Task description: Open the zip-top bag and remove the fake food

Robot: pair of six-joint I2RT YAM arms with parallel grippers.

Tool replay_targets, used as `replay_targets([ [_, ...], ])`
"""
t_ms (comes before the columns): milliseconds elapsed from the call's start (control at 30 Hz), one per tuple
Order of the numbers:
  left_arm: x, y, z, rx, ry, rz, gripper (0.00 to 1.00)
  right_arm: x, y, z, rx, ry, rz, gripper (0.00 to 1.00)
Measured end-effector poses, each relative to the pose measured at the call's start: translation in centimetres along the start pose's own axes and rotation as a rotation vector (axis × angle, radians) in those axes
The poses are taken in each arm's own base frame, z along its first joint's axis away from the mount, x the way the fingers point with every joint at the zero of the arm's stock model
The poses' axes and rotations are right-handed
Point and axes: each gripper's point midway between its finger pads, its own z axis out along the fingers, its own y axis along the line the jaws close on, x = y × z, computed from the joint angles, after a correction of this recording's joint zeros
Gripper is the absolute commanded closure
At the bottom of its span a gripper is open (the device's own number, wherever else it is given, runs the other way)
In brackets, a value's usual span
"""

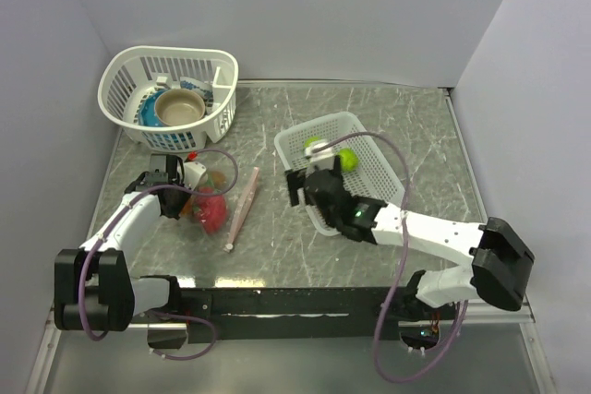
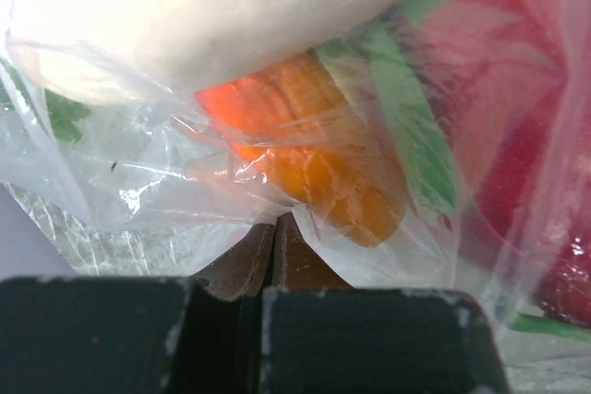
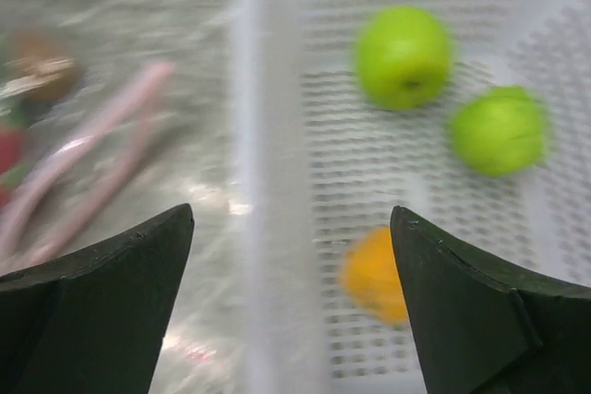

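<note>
The zip-top bag (image 1: 211, 202) lies left of centre, its pink zip strip (image 1: 243, 209) on its right side. It holds red (image 2: 545, 136), orange (image 2: 314, 154) and cream (image 2: 212, 6) fake food pieces. My left gripper (image 1: 187, 197) is shut on a fold of the bag's plastic (image 2: 274, 223) at its left edge. My right gripper (image 1: 312, 173) is open and empty above the near left rim of a white rectangular basket (image 3: 268, 182). The basket holds two lime-green balls (image 3: 404, 54) (image 3: 499, 129) and an orange ball (image 3: 374, 274). The zip strip (image 3: 92, 149) also shows in the right wrist view.
A round white basket (image 1: 129, 66) stands at the back left with a tan bowl (image 1: 178, 108) on a blue plate inside. The rectangular basket (image 1: 369, 149) sits right of centre. Grey walls close in the table on three sides.
</note>
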Motion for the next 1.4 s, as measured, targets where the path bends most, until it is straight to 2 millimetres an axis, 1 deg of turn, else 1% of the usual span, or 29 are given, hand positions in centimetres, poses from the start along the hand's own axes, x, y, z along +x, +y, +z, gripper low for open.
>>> replay_targets([
  [67, 0.0, -0.1, 0.1, 0.005, 0.002, 0.0, 0.99, 0.1, 3.3, -0.6, -0.089, -0.01, -0.049, 0.38],
  [100, 0.0, -0.1, 0.1, 0.007, 0.003, 0.0, 0.99, 0.4, 4.6, -0.7, -0.127, -0.006, -0.064, 0.52],
  [133, 0.1, -0.2, 0.2, 0.009, 0.006, 0.0, 0.99, 1.1, 5.7, -0.4, -0.155, 0.004, -0.078, 0.57],
  [167, 0.1, -0.2, 0.3, 0.012, 0.007, 0.0, 0.99, 1.9, 6.6, 0.0, -0.177, 0.019, -0.095, 0.59],
  [200, 0.1, -0.3, 0.4, 0.015, 0.008, -0.001, 0.99, 2.7, 7.1, 0.4, -0.191, 0.034, -0.104, 0.6],
  [267, 0.0, -0.4, 0.6, 0.022, 0.014, -0.005, 0.99, 5.3, 8.4, 1.6, -0.217, 0.089, -0.139, 0.59],
  [300, -0.1, -0.4, 0.7, 0.025, 0.017, -0.006, 0.99, 6.7, 9.0, 2.2, -0.229, 0.118, -0.157, 0.57],
  [367, -0.4, -0.5, 1.1, 0.032, 0.023, -0.005, 0.99, 8.9, 10.0, 3.3, -0.248, 0.165, -0.188, 0.56],
  [433, -0.8, -0.6, 1.4, 0.038, 0.024, -0.001, 0.99, 10.4, 11.0, 4.1, -0.269, 0.201, -0.211, 0.54],
  [467, -1.0, -0.7, 1.6, 0.04, 0.023, -0.001, 0.99, 10.7, 11.5, 4.4, -0.278, 0.206, -0.214, 0.52],
  [533, -1.3, -0.8, 1.8, 0.043, 0.023, 0.001, 0.99, 10.5, 12.7, 5.1, -0.3, 0.206, -0.214, 0.49],
  [633, -1.8, -0.9, 2.1, 0.047, 0.021, 0.005, 0.99, 9.1, 14.7, 6.0, -0.337, 0.172, -0.2, 0.46],
  [700, -2.2, -0.9, 2.3, 0.048, 0.018, 0.009, 0.99, 7.6, 16.1, 6.4, -0.366, 0.138, -0.183, 0.43],
  [733, -2.3, -0.9, 2.4, 0.049, 0.018, 0.011, 0.99, 7.3, 16.4, 6.5, -0.373, 0.132, -0.179, 0.4],
  [767, -2.4, -1.0, 2.5, 0.051, 0.018, 0.013, 0.99, 6.9, 16.8, 6.6, -0.381, 0.123, -0.175, 0.31],
  [833, -2.6, -1.0, 2.6, 0.053, 0.019, 0.017, 0.99, 6.3, 17.7, 7.0, -0.399, 0.106, -0.167, 0.2],
  [867, -2.7, -1.0, 2.6, 0.055, 0.019, 0.018, 0.99, 6.3, 18.0, 7.1, -0.406, 0.106, -0.165, 0.07],
  [900, -2.9, -1.1, 2.7, 0.056, 0.019, 0.02, 0.99, 6.6, 18.3, 7.3, -0.417, 0.109, -0.17, 0.02],
  [933, -3.1, -1.1, 2.7, 0.055, 0.019, 0.024, 0.99, 7.0, 18.3, 7.4, -0.42, 0.117, -0.18, 0.0],
  [1000, -3.6, -1.0, 2.8, 0.053, 0.01, 0.023, 0.99, 7.7, 18.6, 7.5, -0.44, 0.132, -0.181, 0.0],
  [1167, -4.5, -1.5, 2.8, 0.057, -0.011, 0.03, 0.99, 8.6, 20.5, 7.0, -0.54, 0.159, -0.156, 0.0],
  [1267, -4.7, -1.8, 2.8, 0.058, -0.017, 0.033, 0.99, 8.7, 21.7, 6.4, -0.607, 0.171, -0.121, 0.0],
  [1333, -4.9, -2.0, 2.8, 0.06, -0.021, 0.036, 0.99, 8.4, 22.8, 5.8, -0.665, 0.17, -0.087, 0.0],
  [1400, -4.9, -2.1, 2.8, 0.062, -0.022, 0.036, 0.99, 8.1, 23.4, 5.4, -0.699, 0.169, -0.066, 0.0],
])
